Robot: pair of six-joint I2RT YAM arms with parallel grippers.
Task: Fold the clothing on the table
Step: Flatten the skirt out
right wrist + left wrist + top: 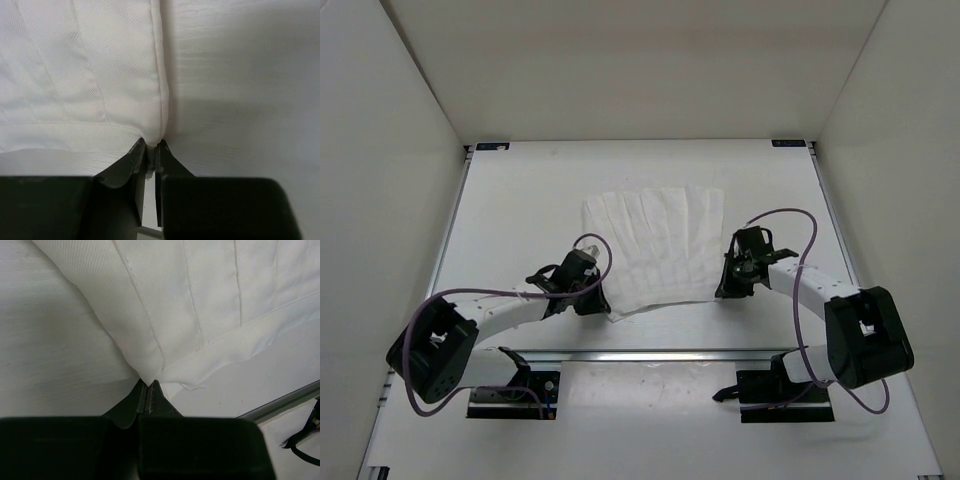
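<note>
A: Since both arms are down at the near edge, where's the skirt [655, 250] and what's got hold of it?

B: Spread flat mid-table [510, 210], pleats running away from the arms, far edge a bit wider than the near one. Left claw [148, 391] is closed, with the near-left corner nipped right at the tips. Right claw [150, 149] is on the near-right corner, jaws almost together with just a sliver of cloth showing between them. Looks clamped, but it's a thin bite

A: How's the cloth going to behave?

B: I'd say thin, light and floppy, with no stiffness of its own. It'll sag between the two corners once lifted and drape wherever it's laid. The stitched hem and side seam are the firmest bits, so those corners are the right place to hold. The weave looks matte, so probably not slippery, but a tip-only pinch could slide off under drag

A: One layer or two in the grip?

B: Can't tell. At the left corner a lower layer peeks out past the hem, so the left may only have the top one. If so, the fold carries half the skirt

A: Next move?

B: My guess is lift both corners together, keep the hem taut between them and carry it toward the far edge. Keep the arms level, or the pleats will skew and the fold line will go crooked
</note>
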